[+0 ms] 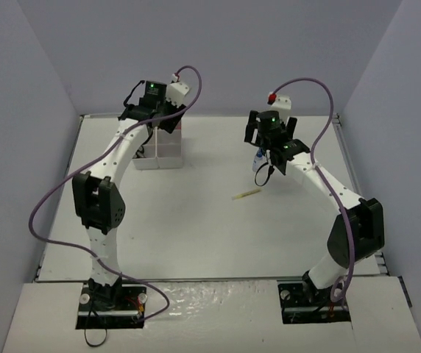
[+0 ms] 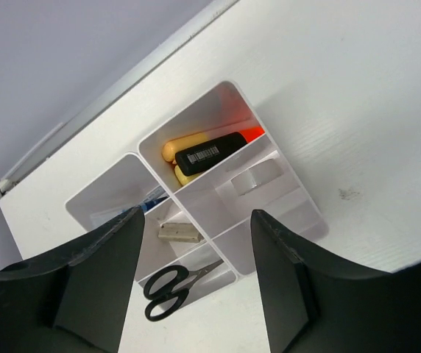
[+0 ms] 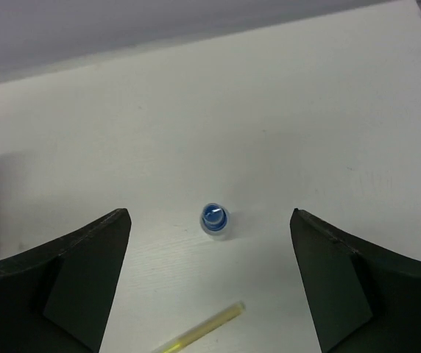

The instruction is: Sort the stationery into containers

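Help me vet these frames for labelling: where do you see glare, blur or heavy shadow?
Top external: even, soft light, with some glare on the glossy near strip. Left wrist: the left tool looms dark and soft-edged, while the containers are sharp, their cells shaded. Right wrist: the blue-capped bottle is crisp with a faint shadow; the right tool is dark.

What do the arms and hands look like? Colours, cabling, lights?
The left arm and right arm: white links, black joint housings, a purple cable along each. Near both wrists, green lights; at the right one, a red knob. The left hand and right hand: two dark wedge-shaped fingers each.
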`<state>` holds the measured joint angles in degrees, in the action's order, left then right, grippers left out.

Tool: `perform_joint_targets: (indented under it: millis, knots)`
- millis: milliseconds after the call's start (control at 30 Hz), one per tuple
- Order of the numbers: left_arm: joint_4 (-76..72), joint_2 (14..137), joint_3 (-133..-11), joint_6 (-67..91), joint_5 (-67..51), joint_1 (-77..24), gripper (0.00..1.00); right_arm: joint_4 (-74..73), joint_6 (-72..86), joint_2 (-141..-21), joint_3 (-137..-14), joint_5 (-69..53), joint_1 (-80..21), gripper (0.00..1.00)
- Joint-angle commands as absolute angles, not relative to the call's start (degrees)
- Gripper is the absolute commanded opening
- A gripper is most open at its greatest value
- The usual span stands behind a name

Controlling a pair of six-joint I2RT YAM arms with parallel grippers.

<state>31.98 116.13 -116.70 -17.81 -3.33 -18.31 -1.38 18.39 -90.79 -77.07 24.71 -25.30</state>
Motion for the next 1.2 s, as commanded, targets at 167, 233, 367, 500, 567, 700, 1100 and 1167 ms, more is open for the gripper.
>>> perform_joint_targets:
  millis: [167, 233, 367, 500, 567, 700, 1100, 1167]
  knots:
    - [32.79, 105.65, -115.23, -14.71, -8.03, -13.75, 0.59, -4.37, 18.49, -104.1, -83.08, 16.23, -22.03, 0.78]
    - [32.68, 105.1, -113.8, -14.13, -8.44, -12.14, 0.58, -4.36, 18.66, -106.23, -84.41, 16.93, -21.68, 0.76]
    - [32.17, 103.09, -110.83, -11.96, -11.77, -7.91, 0.58, -4.13, 18.98, -110.29, -87.44, 18.37, -20.74, 0.68]
    - [30.79, 100.17, -106.52, -11.33, -13.42, -4.45, 0.58, -4.22, 19.59, -112.37, -88.24, 19.95, -20.57, 0.62]
    - [30.43, 98.83, -105.07, -11.71, -13.74, -3.54, 0.59, -4.22, 20.16, -112.36, -87.54, 19.51, -20.65, 0.57]
    - [29.87, 97.26, -102.78, -12.11, -14.04, -2.38, 0.59, -4.22, 21.21, -111.34, -84.59, 20.48, -20.74, 0.57]
    - [29.53, 96.74, -103.76, -10.46, -15.7, 1.66, 0.59, -4.13, 19.95, -114.21, -85.61, 21.47, -20.6, 0.06]
    - [29.53, 96.52, -103.64, -10.46, -16.05, 2.57, 0.59, -4.13, 19.88, -114.18, -86.01, 20.69, -20.73, 0.0]
